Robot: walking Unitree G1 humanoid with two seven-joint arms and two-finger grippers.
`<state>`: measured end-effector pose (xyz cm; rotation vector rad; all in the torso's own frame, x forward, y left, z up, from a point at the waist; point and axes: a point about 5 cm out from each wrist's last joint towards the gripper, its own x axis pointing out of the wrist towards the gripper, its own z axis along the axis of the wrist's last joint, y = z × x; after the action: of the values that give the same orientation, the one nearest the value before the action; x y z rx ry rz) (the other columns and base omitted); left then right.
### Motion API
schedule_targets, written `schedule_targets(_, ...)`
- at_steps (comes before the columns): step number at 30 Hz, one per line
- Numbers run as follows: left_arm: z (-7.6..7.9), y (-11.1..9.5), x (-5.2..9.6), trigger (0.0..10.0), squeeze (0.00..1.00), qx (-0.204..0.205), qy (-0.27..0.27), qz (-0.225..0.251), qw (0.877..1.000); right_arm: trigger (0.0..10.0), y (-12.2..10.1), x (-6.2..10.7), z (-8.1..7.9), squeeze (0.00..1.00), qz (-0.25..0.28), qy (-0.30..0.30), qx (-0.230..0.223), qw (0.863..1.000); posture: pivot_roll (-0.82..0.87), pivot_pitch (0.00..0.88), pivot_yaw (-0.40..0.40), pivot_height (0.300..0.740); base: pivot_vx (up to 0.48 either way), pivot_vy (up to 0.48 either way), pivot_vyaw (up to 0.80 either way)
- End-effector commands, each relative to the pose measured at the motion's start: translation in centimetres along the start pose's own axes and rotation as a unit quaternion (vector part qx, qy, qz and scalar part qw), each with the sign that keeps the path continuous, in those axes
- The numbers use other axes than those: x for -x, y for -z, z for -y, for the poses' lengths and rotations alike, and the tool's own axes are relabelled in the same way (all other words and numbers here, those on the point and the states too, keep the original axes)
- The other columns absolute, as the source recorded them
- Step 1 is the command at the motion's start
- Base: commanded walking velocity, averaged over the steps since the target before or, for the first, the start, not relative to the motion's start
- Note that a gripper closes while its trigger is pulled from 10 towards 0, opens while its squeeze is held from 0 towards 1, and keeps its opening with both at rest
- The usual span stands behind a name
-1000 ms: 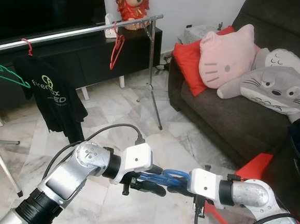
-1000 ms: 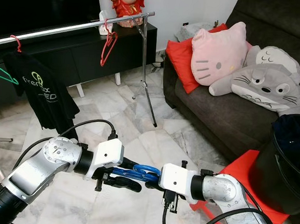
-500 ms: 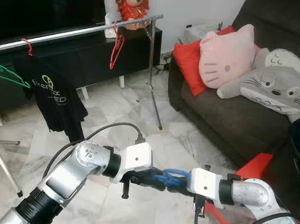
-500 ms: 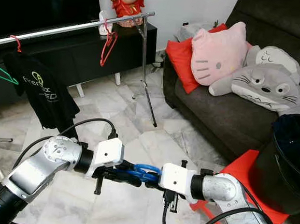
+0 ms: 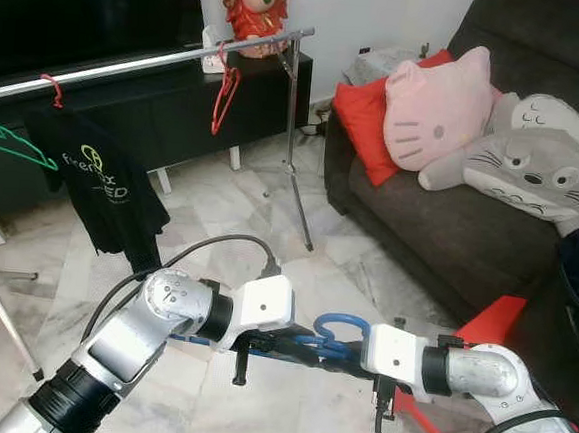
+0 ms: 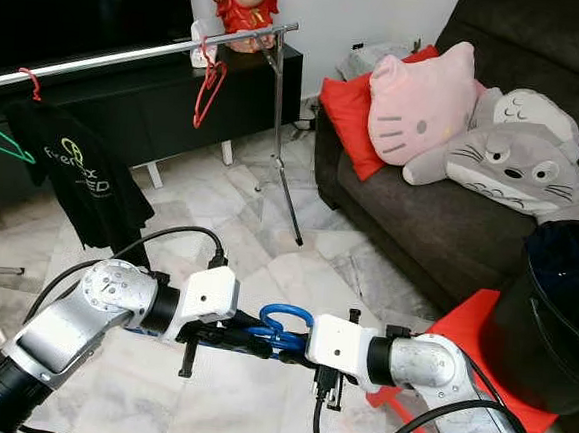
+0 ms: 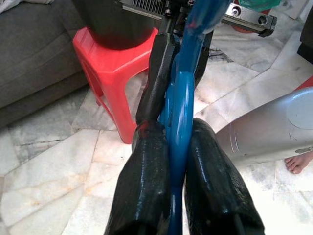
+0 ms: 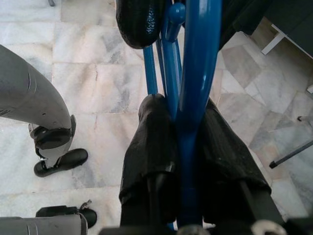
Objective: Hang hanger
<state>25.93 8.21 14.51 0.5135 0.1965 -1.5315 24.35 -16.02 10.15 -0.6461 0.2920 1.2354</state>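
Note:
A blue plastic hanger (image 5: 333, 327) is held low in front of me, over the marble floor, with its hook curling upward. My left gripper (image 5: 297, 346) is shut on it from the left. My right gripper (image 5: 337, 355) is shut on it from the right, and the two sets of fingers almost meet. In the left wrist view the black fingers (image 7: 146, 176) squeeze the blue hanger (image 7: 178, 112). The right wrist view shows the same grip on the blue bar (image 8: 195, 73). The silver clothes rail (image 5: 151, 58) runs across the far left, well above and beyond both grippers.
On the rail hang a red hanger (image 5: 224, 96), a black T-shirt (image 5: 101, 187) and a green hanger (image 5: 5, 139). The rail's stand (image 5: 293, 147) rests on the floor before a dark TV cabinet (image 5: 177, 117). A sofa (image 5: 449, 224) with cushions, a red stool (image 5: 481, 327) and a black bin (image 6: 552, 317) are on the right.
The blue hanger has turned between the grippers, so its hook, which lay flat, now stands up. Both arms stay close together in nearly the same place.

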Motion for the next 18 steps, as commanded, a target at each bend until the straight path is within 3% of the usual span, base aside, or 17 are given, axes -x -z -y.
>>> schedule_targets(1,0.0,0.2,-0.1,0.0,0.0,0.0,0.009,-0.014,1.0,10.0,-1.1,0.2,0.9,1.0,0.016,0.028,0.015,0.999,-0.19,0.0,0.047,0.74,0.0,0.0,0.0)
schedule_targets(18,-0.7,1.5,0.9,0.0,0.0,-0.017,0.013,-0.064,0.998,10.0,-1.0,0.2,0.6,1.0,0.014,0.014,0.013,1.0,-0.18,0.0,0.047,0.74,0.0,0.0,0.0)
